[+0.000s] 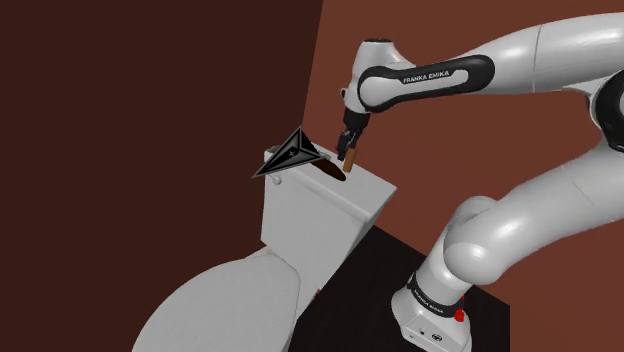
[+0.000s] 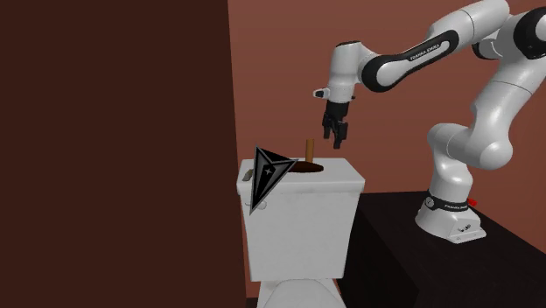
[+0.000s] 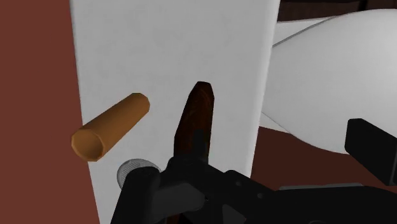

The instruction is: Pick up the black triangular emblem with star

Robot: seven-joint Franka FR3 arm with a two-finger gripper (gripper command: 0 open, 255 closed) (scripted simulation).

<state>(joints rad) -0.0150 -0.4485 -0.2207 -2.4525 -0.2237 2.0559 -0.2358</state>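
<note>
The black triangular emblem (image 1: 291, 155) with a small star at its centre stands upright on the lid of a white toilet tank (image 1: 335, 205). In the second exterior view the emblem (image 2: 267, 173) is at the tank's left end. My gripper (image 2: 335, 133) hangs above the tank's other end, to the right of the emblem and apart from it, fingers open and holding nothing. In the shoulder view the gripper (image 1: 350, 138) is just above a brown cylinder. In the wrist view the black mass at the bottom is the hand itself, with one finger (image 3: 371, 147) well off to the side.
A dark brown flat object and a separate orange-brown cylinder are on the tank lid under the gripper. A silver flush button (image 3: 136, 170) sits beside the emblem. The toilet bowl (image 1: 225, 305) is in front. Red-brown walls (image 2: 289, 61) stand close behind and beside the tank.
</note>
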